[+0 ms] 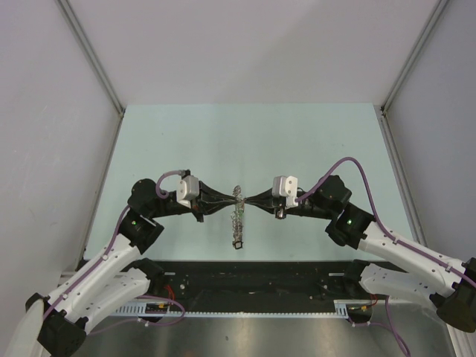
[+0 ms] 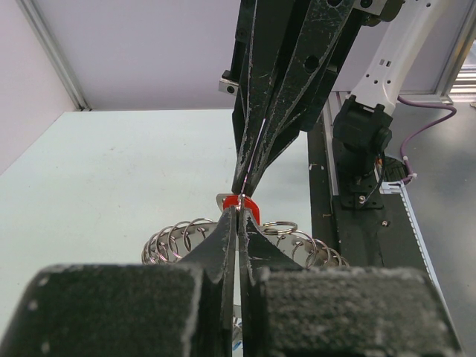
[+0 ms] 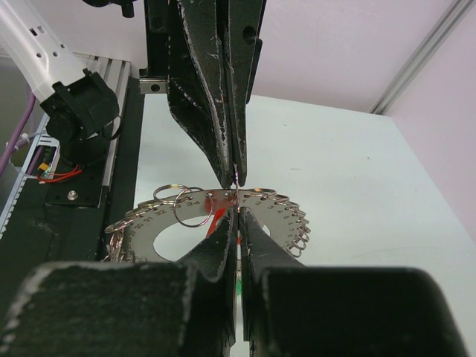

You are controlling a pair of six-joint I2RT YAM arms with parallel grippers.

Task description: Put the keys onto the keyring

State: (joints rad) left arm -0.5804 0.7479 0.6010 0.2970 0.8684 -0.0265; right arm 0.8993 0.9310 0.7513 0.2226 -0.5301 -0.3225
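The keyring (image 1: 238,223), a large flat grey ring with numbered holes and many small split rings, hangs edge-on between both grippers above the pale green table. My right gripper (image 1: 248,199) is shut at its upper rim; the right wrist view shows the tips (image 3: 236,212) pinching thin wire (image 3: 286,212). My left gripper (image 1: 231,199) meets it from the other side, shut at the red-tagged key (image 2: 250,204), its tips (image 2: 239,213) on thin wire at the tag's top. The red tag shows through the ring's centre (image 3: 216,222). Other tagged keys hang below, mostly hidden.
The black base rail (image 1: 245,277) runs along the table's near edge under the arms. Grey walls with aluminium posts (image 1: 93,63) enclose the table (image 1: 297,141) on three sides. A loose split ring (image 3: 190,208) lies against the keyring's face.
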